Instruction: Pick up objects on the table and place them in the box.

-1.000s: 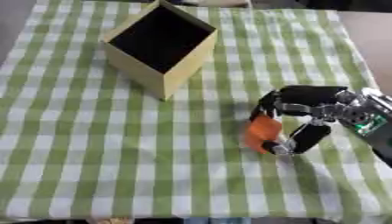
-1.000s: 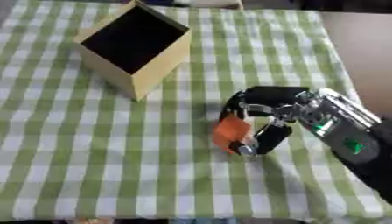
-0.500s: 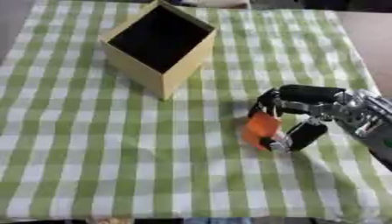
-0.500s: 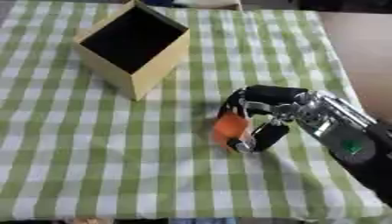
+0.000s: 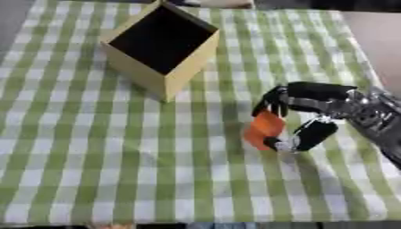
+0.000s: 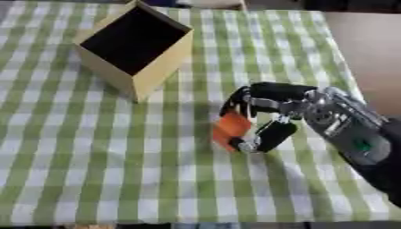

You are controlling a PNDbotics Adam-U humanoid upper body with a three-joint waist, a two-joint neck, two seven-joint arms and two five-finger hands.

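Checked tablecloth point(image 5: 94, 170) on table; box point(image 5: 160, 44) upright.

The right hand point(image 5: 307, 117) curls around an orange object point(image 5: 263, 129) on the bench point(image 5: 94, 170). An open box point(image 5: 162, 45) stands well apart at ten o'clock from it.

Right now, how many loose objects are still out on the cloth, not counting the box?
1: an orange object, right of centre on the checked cloth, with the right hand curled round it. The box stands far left; its dark interior could hide others.
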